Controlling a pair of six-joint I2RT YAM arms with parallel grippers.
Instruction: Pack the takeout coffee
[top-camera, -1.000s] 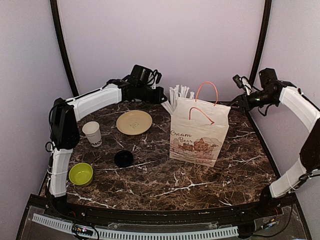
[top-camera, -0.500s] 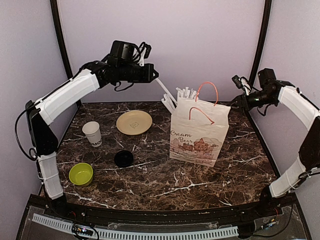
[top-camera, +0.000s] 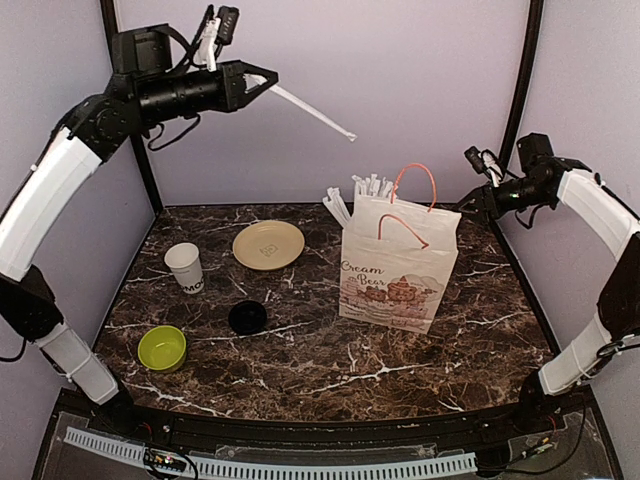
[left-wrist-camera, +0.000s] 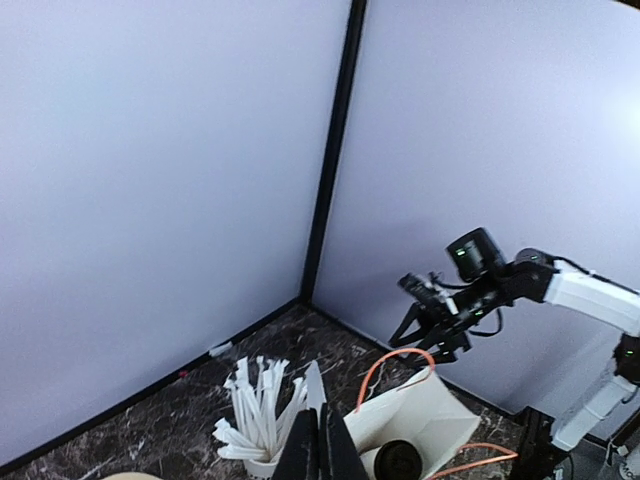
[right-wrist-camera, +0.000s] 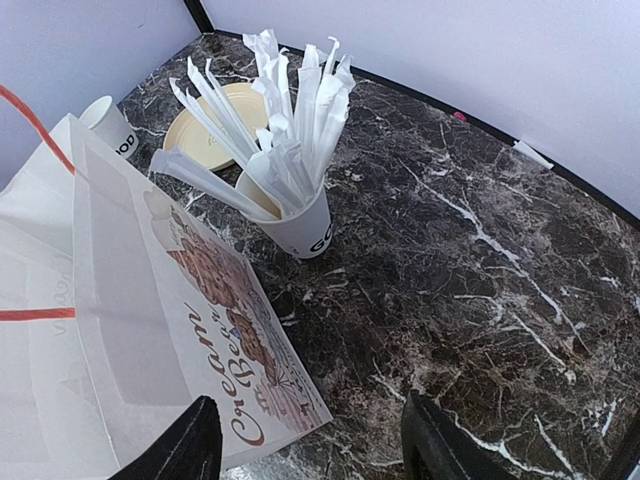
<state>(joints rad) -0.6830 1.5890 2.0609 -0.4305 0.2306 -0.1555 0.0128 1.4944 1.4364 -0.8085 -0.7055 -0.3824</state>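
High above the table's left rear corner: left gripper (top-camera: 268, 80), fingers pressed together on one end of a wrapped straw (top-camera: 315, 112). The straw slants down and to the right through open air. Its free end hangs above and to the left of the bag and touches nothing.

At the right rear edge: right gripper (top-camera: 474, 207), fingers (right-wrist-camera: 185, 445) spread with nothing between them, held near the bag's upper right corner. Whether it touches the paper I cannot tell.

On the marble table (top-camera: 330, 370), right of centre: white paper bag (top-camera: 398, 262), upright, mouth open, orange cord handles, "Cream Bear" printed on the front.

Inside the bag: takeout coffee (left-wrist-camera: 399, 461). Only its round black lid shows, looking down from the left wrist. How many cups are in there I cannot tell.

Just behind the bag's left rear corner: straw cup (right-wrist-camera: 300, 228), white, upright, crammed with paper-wrapped straws fanning out at the top.

Left of the bag, rear to front:
- yellow plate (top-camera: 268, 244), flat.
- lidless cup (top-camera: 184, 267), white, upright, black lettering on its side.
- black disc (top-camera: 247, 317), lying flat, apparently a loose lid, apart from the cup.
- green bowl (top-camera: 162, 347), near the front left corner.
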